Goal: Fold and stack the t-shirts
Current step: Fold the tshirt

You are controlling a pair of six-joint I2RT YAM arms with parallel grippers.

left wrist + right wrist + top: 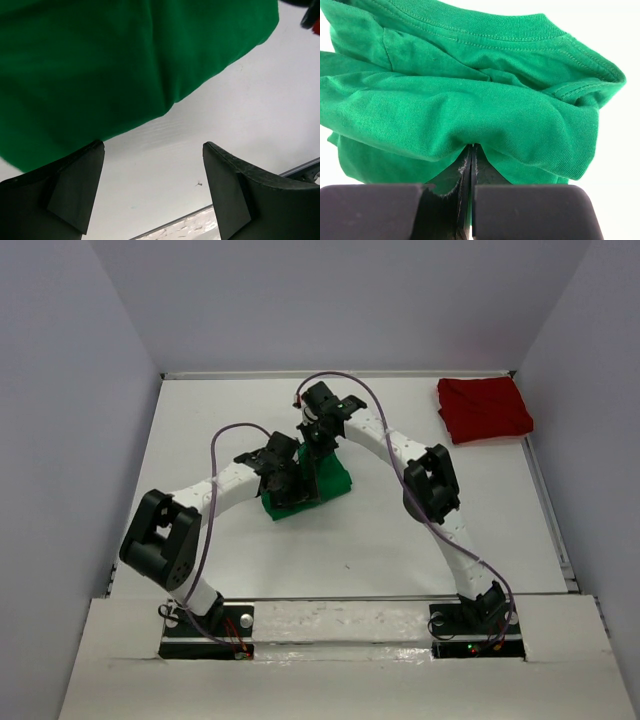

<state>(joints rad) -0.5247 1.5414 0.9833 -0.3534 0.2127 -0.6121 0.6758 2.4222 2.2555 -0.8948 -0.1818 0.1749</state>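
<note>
Left gripper (152, 150), right gripper (471, 152), one green t-shirt (470, 100), one red t-shirt (484, 408)

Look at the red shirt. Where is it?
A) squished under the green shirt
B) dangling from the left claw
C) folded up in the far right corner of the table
C: the red shirt lies folded on its own in the far right corner of the table, well apart from the green shirt in the middle.
</note>
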